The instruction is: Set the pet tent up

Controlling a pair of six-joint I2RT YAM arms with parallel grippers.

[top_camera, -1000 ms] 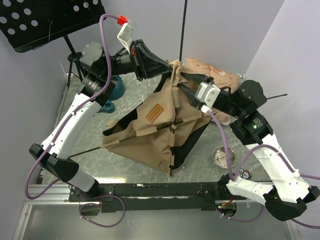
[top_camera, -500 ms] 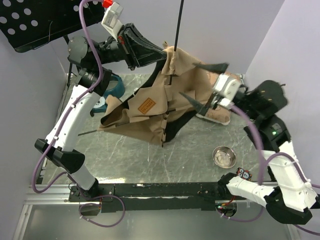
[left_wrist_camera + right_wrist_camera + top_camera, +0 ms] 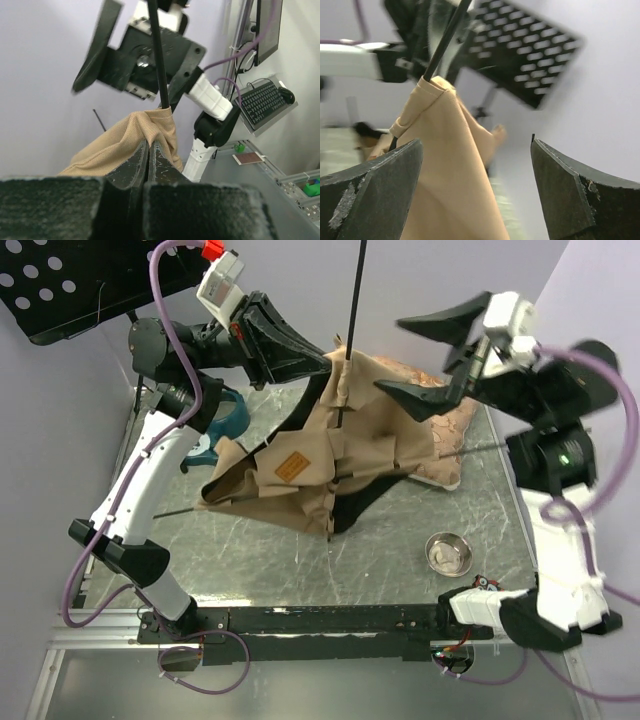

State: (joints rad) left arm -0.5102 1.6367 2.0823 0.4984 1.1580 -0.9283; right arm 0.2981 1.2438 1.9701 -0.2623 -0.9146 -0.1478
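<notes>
**Top external view.** The pet tent (image 3: 300,475) is part-raised. Its peak hangs at the upright pole (image 3: 355,300), and its skirts hang above the bench (image 3: 400,570), spreading to both sides of that pole. The pole's long axis runs near vertical through the peak. The left end effector (image 3: 332,362) is immediately left of the pole, clenched on peak fabric. The right end effector (image 3: 390,355) is just right of the pole and clear of it, jaws spread wide and holding nothing.

**Left wrist view.** The fingers (image 3: 142,160) are pressed together on a fold of tan fabric. The pole (image 3: 157,60) rises directly behind the pinch.

**Right wrist view.** The peak (image 3: 445,165) and pole (image 3: 445,40) lie ahead, within the open gap and towards the left-hand finger. Contact cannot be determined.

**Assessment.** The free right arm is the one placed to take the pole, by closing leftward across its axis.
</notes>
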